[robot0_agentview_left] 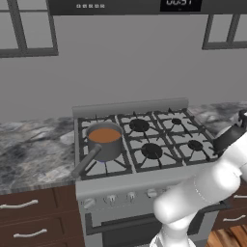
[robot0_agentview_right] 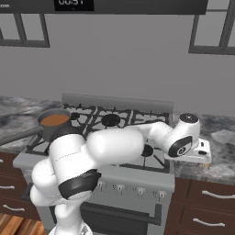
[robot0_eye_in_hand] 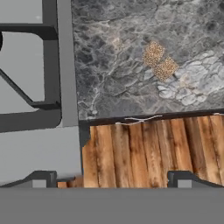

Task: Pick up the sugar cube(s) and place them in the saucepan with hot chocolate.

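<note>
brown sugar cubes (robot0_eye_in_hand: 159,61) sit touching on the marble desk (robot0_eye_in_hand: 113,65) right of the stove (robot0_agentview_left: 144,140); the saucepan (robot0_agentview_left: 103,140) is far left. pincer (robot0_eye_in_hand: 109,181) is wide, empty, probably too far off for a clean grab.

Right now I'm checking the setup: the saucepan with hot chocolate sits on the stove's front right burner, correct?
Not quite: the saucepan sits on the stove's front left burner, not the front right, as the left base view shows.
</note>
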Robot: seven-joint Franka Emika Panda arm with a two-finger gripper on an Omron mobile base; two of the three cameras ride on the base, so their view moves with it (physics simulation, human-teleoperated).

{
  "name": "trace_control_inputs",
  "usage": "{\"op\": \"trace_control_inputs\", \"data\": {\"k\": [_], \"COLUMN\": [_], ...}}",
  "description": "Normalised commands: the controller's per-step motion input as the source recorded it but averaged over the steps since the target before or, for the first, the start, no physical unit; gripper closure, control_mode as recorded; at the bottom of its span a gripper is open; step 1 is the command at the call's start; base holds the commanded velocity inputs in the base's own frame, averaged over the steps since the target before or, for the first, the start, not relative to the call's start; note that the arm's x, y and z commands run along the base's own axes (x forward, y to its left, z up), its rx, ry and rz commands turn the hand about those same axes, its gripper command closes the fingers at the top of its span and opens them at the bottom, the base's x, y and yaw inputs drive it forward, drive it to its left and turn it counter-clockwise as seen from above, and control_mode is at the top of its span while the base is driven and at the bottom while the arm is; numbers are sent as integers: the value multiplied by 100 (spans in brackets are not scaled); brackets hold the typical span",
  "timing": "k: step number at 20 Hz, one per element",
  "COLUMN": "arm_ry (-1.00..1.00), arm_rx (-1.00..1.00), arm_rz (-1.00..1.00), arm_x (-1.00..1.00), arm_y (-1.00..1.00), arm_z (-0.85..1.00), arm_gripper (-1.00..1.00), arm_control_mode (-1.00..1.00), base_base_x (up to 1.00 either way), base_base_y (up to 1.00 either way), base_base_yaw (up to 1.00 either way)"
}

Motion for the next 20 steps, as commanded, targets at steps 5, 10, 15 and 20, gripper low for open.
{"op": "trace_control_inputs", "data": {"k": [5, 10, 15, 20], "arm_ry": [0, -6, -2, 0], "arm_rx": [0, 3, 6, 1], "arm_rz": [11, 5, 0, 0], "arm_x": [46, 10, 7, 9], "arm_y": [-9, -32, -53, -30], "arm_z": [-13, -9, -1, 0], "arm_gripper": [-100, -100, -100, -100], "arm_control_mode": [-100, -100, -100, -100], "base_base_x": [0, 0, 0, 0], "base_base_y": [0, 0, 0, 0], "base_base_yaw": [0, 0, 0, 0]}}
